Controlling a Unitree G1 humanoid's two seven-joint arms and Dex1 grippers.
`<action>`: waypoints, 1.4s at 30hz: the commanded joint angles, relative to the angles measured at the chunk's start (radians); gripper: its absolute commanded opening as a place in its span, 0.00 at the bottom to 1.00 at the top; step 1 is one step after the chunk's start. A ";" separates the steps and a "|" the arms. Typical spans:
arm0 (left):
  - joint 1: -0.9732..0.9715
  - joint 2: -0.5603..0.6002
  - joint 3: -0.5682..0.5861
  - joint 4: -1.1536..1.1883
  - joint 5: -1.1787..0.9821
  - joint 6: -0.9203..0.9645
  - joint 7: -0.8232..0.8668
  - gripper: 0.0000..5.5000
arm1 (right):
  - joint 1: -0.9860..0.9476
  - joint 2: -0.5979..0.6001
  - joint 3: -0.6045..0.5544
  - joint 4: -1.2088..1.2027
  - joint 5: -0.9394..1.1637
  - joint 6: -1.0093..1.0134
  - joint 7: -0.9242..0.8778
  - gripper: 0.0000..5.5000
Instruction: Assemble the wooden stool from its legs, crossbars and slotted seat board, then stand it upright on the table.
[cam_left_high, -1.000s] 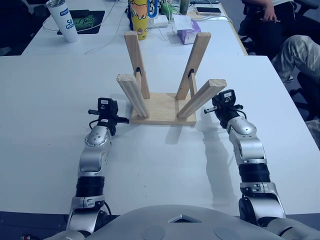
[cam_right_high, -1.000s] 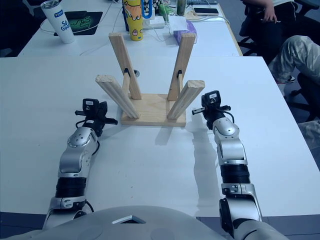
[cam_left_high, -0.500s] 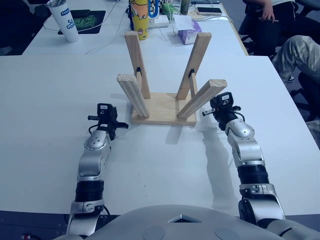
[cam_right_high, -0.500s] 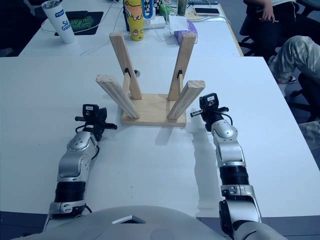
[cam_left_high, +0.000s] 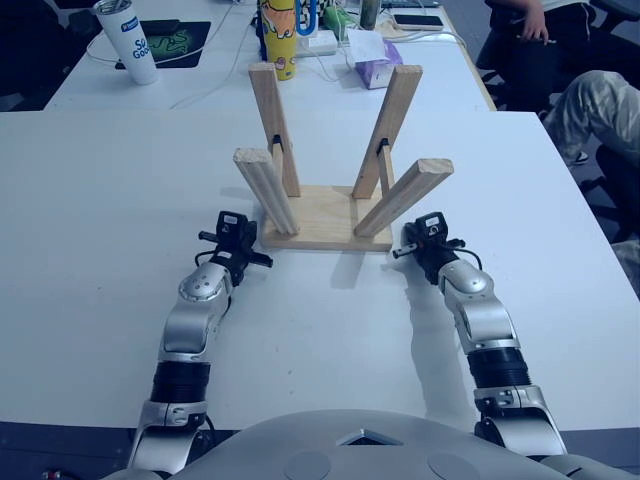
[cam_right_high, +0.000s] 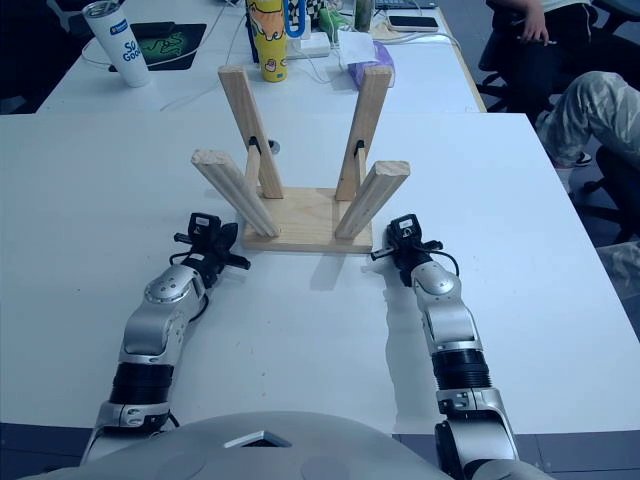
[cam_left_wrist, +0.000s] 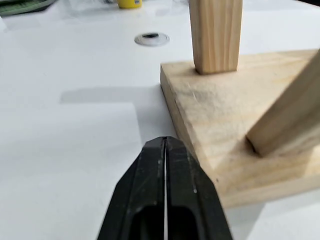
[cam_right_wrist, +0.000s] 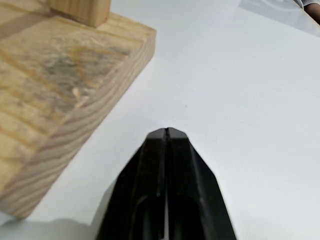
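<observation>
The wooden stool (cam_left_high: 325, 160) lies upside down in the middle of the white table, its seat board (cam_left_high: 322, 217) flat on the surface and several legs splaying upward. My left gripper (cam_left_high: 235, 232) is low on the table just off the board's near left corner, fingers (cam_left_wrist: 165, 165) shut with nothing between them. My right gripper (cam_left_high: 418, 232) sits just off the board's near right corner (cam_right_wrist: 75, 100), also shut and empty. In both wrist views the board edge lies close beside the black fingertips without touching them.
Beyond the far table edge stand a tumbler (cam_left_high: 127, 38), a yellow cup (cam_left_high: 279, 35), a tissue pack (cam_left_high: 376, 70) and cables. A round grommet (cam_left_wrist: 151, 38) sits in the tabletop behind the stool. A seated person is at the far right.
Both grippers have moved inward toward the seat board: the left one down and right to the near left corner, the right one down and left to the near right corner. The stool has not moved.
</observation>
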 joint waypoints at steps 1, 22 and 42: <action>0.036 0.025 -0.028 -0.061 0.004 0.072 -0.019 0.00 | 0.029 -0.030 0.021 -0.069 0.009 0.039 0.056 0.00; 0.044 0.033 -0.057 -0.038 0.026 0.056 -0.007 0.00 | 0.047 -0.076 0.062 -0.131 0.031 0.097 0.166 0.00; 0.005 0.039 -0.104 -0.023 0.059 0.015 -0.039 0.00 | 0.035 -0.088 0.080 -0.112 0.029 0.078 0.183 0.00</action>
